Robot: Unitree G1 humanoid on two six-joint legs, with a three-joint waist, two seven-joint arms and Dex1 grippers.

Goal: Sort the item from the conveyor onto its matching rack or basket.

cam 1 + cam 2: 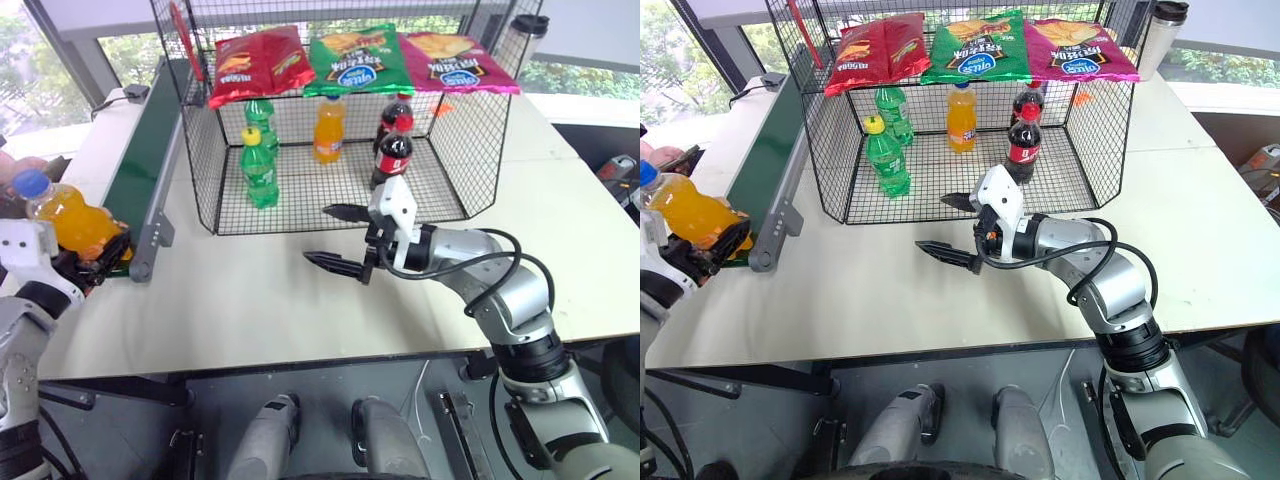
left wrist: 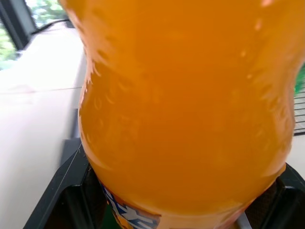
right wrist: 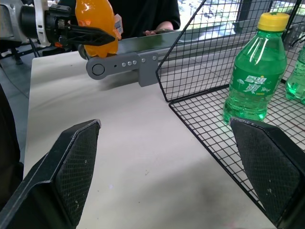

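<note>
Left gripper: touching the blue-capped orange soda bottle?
Touching. In the right wrist view, the left gripper has its black fingers clamped on the orange soda bottle, which stands over the conveyor end.

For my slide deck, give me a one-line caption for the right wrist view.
Open right end effector faces a green plastic bottle in the black wire-mesh cage; beyond, left end effector grips orange soda bottle.

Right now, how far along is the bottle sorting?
Pickup looks done: the left end effector grips the orange soda bottle at the conveyor end. Left: carrying it into the wire cage beside the other bottles. The right end effector hangs open.
</note>
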